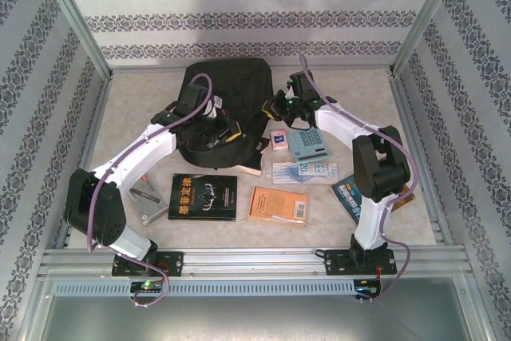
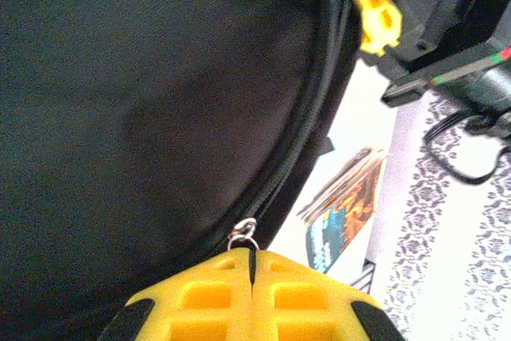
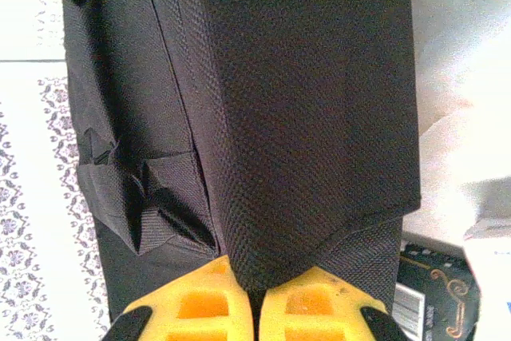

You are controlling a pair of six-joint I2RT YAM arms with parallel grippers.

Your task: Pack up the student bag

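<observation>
Student bag (image 1: 231, 85) flat on the table (image 1: 359, 93), against the middle of the far edge, its near end reaching toward the table's centre; left tool (image 1: 223, 121) down on that near end, right tool (image 1: 275, 106) at the bag's right side.

From the left wrist: yellow fingers (image 2: 295, 271) pressed together with no gap, clamped on a small metal zipper pull (image 2: 242, 235), just its ring peeking out at the tips, right on the bag's curved zipper line.

From the right wrist: fingers equally closed, pinching a fold of the bag's black fabric dropping into the seam between them; a strap loop just left of the pinch.

Hard to make out: the tab of the pull, buried between the pads; how much cloth inside the right tool; the bag's near end from above, covered by the left arm and tangled straps.

Toward the near edge, a black book (image 1: 203, 196) and an orange book (image 1: 279, 204), both apart from the bag; a blue book (image 1: 345, 191) toward the right edge, partly under the right arm; a calculator (image 1: 308, 144) just right of the bag.
</observation>
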